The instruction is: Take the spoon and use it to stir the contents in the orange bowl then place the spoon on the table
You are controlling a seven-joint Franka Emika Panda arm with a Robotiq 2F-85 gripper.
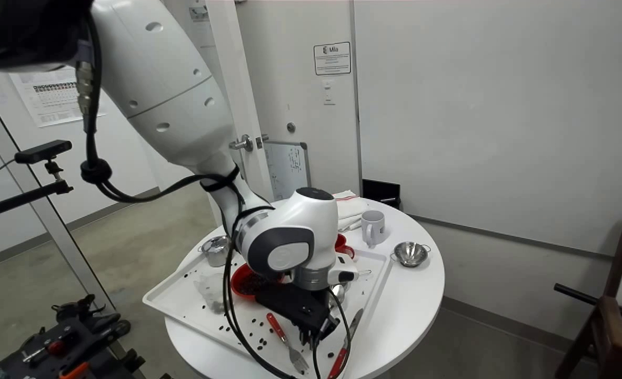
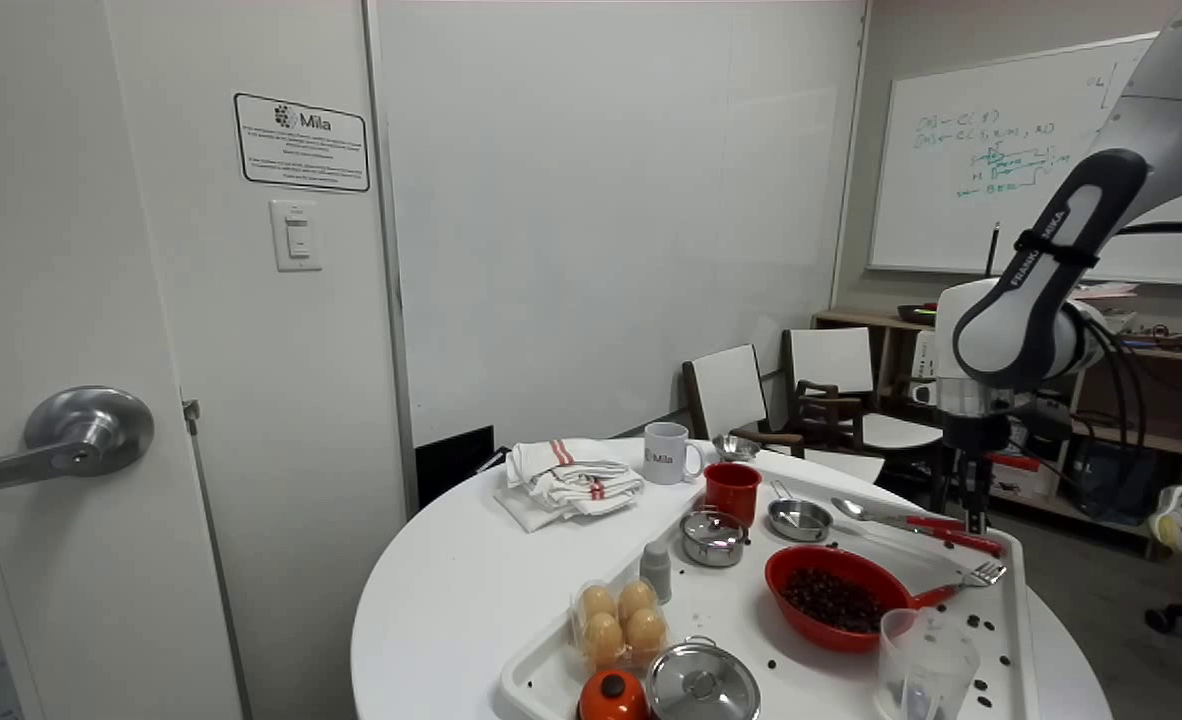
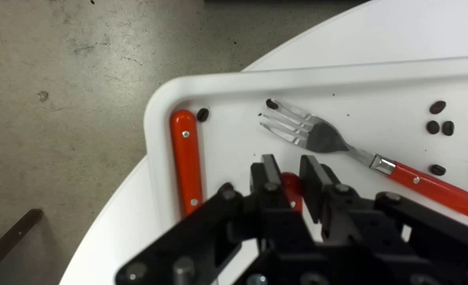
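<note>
The spoon has its red handle at my gripper. Its metal bowl also shows in an exterior view. In the wrist view the handle's end appears in the gap between my fingers. My gripper has its fingers at the handle, seen also in an exterior view. I cannot tell whether the fingertips touch the handle. The orange bowl holds dark beans; my arm partly hides it in an exterior view. The white table carries everything.
A fork and a knife with a red handle flank the gripper. The white tray's raised rim is close. A clear plastic cup stands by the bowl. A red cup, mug and scattered beans are nearby.
</note>
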